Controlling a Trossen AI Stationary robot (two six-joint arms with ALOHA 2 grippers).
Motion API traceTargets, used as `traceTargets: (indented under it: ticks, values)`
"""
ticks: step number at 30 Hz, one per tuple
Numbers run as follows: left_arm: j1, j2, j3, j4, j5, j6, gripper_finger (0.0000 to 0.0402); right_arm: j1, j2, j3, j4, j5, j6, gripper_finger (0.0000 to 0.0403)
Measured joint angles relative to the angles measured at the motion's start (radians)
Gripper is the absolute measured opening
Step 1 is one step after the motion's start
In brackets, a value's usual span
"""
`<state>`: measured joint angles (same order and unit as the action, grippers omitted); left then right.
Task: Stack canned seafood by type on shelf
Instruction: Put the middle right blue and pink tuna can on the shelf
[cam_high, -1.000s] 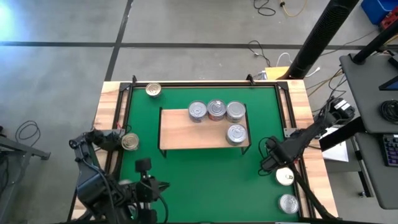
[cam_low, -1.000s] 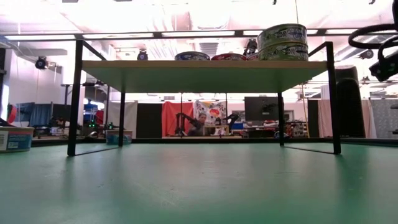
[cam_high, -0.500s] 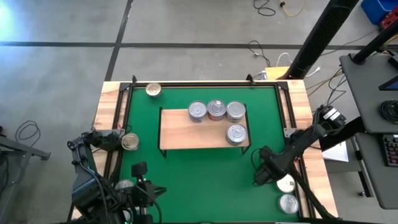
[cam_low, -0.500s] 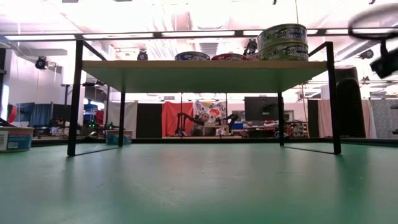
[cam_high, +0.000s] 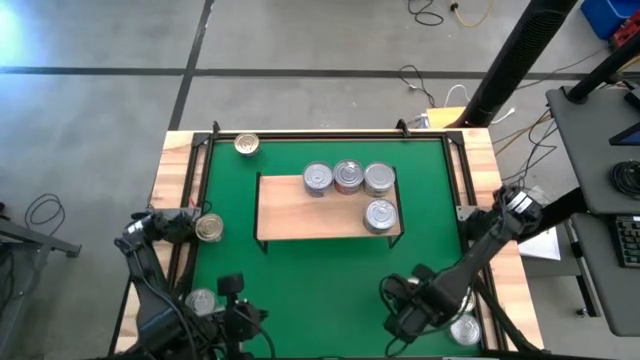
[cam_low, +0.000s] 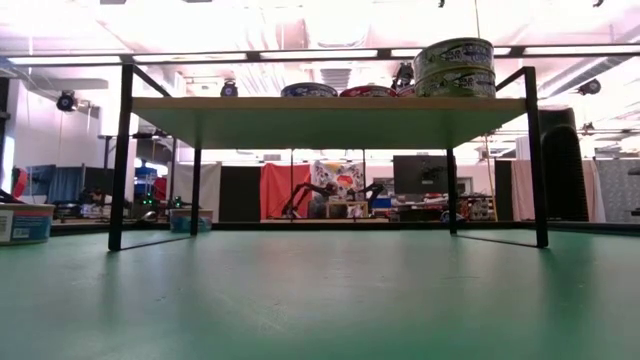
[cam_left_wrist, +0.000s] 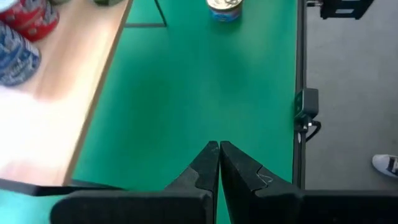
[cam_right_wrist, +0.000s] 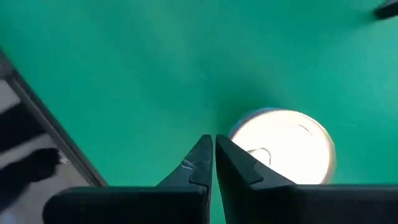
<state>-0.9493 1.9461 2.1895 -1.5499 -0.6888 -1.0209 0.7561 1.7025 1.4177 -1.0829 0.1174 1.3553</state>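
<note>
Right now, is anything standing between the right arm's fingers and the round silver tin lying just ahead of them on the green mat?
Nothing visible does. The right gripper, fingers shut, hangs over bare green mat, and the round silver tin lies just ahead of it with nothing between them.

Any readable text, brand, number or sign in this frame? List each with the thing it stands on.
None can be read.
Stacked tins on the shelf: printed side bands, too small to read.
Blue and red tins in the left wrist view: label blurred.
Tin by the right gripper: glared lid, no print visible.
</note>
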Motion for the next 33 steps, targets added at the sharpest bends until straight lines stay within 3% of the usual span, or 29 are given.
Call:
traceTargets:
  ticks: [5, 9, 16, 20, 23, 28, 33]
  values:
    - [0.000, 0.000, -0.085, 0.095, 0.021, -0.044, 0.0000, 0.051, 0.002, 0.044, -0.265, 0.005, 0.047, 0.0012]
    - [0.009, 0.000, -0.164, 0.243, 0.052, -0.059, 0.0000, 0.062, -0.004, -0.032, -0.413, -0.053, 0.104, 0.0012]
    - [0.014, 0.000, -0.323, 0.468, 0.157, -0.110, 0.0000, 0.062, -0.019, -0.257, -0.261, -0.125, 0.107, 0.0012]
    - [0.019, 0.000, -0.390, 0.525, 0.218, -0.118, 0.0000, 0.060, -0.020, -0.313, -0.137, -0.126, 0.116, 0.0012]
    - [0.036, 0.000, -0.419, 0.540, 0.228, -0.116, 0.0000, 0.059, -0.027, -0.314, 0.000, -0.082, 0.103, 0.0012]
    - [0.082, 0.000, -0.444, 0.601, 0.228, -0.042, 0.0000, 0.059, -0.028, -0.232, 0.187, 0.097, -0.032, 0.0012]
    - [0.111, 0.000, -0.445, 0.699, 0.227, 0.088, 0.0000, 0.062, -0.031, -0.144, 0.217, 0.164, -0.167, 0.0012]
